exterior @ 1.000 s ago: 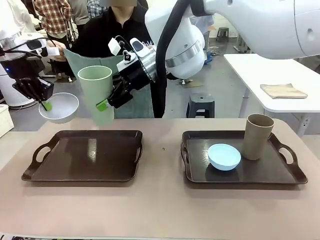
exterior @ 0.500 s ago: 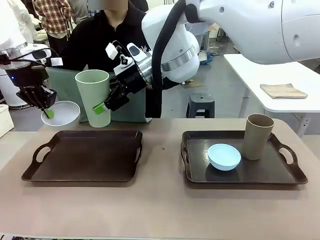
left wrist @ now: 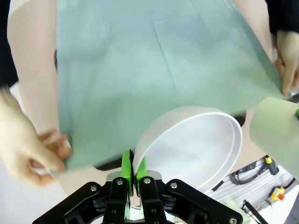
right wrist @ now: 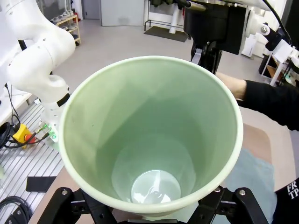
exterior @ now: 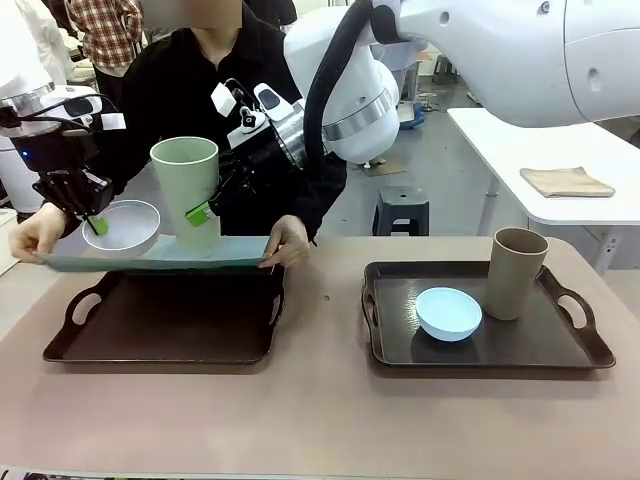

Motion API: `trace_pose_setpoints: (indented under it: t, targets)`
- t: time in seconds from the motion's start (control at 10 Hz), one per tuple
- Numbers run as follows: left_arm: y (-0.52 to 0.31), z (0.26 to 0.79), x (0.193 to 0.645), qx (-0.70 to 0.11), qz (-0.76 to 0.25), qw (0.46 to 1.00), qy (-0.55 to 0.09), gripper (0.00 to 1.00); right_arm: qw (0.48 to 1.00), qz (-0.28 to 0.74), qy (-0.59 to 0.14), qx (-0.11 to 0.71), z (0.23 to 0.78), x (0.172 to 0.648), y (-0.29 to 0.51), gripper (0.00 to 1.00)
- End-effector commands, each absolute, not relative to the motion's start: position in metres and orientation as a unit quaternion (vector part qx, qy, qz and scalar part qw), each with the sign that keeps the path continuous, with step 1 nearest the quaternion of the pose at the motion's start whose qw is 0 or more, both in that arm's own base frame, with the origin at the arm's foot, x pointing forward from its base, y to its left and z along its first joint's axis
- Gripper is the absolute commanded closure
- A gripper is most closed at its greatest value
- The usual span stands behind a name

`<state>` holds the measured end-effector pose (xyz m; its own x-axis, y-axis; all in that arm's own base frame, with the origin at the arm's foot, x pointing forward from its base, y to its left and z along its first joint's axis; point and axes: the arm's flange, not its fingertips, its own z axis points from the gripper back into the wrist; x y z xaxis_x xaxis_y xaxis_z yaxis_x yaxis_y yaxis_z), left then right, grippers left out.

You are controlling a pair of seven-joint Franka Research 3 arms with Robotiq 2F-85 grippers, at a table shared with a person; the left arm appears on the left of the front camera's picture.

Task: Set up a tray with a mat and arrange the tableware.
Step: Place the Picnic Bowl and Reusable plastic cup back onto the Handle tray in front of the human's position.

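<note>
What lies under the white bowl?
Beneath the white bowl: a teal mat, held by the person's hands, above the left tray. It hides the tray's far rim.

White arm, black cable; black tool, green pads; person's black sleeve.

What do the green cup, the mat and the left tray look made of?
Green cup: probably matte plastic; smooth, dull walls. Mat: thin and matte, perhaps fabric or vinyl; faint creases. Left tray: dark glossy plastic or lacquer, by its reflections.

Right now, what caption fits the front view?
Left pincer holds white bowl, right pincer pale green cup; person holds teal mat above left tray.
</note>
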<state>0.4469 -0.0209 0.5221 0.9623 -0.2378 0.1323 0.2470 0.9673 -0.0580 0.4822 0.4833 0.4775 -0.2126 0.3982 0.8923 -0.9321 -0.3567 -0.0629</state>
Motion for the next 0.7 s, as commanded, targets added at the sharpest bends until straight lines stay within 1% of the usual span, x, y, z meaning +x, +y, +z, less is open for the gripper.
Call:
trace_pose_setpoints:
  t: [0.0,0.6]
  targets:
    - [-0.0198,0.5244,0.4466,-0.041,-0.130,0.988,-0.066,1.00,0.464,0.711,-0.319,0.421,0.4791,0.4820,0.4834,0.76]
    - [-0.0198,0.5244,0.4466,-0.041,-0.130,0.988,-0.066,1.00,0.464,0.711,-0.319,0.421,0.4791,0.4820,0.4834,0.76]
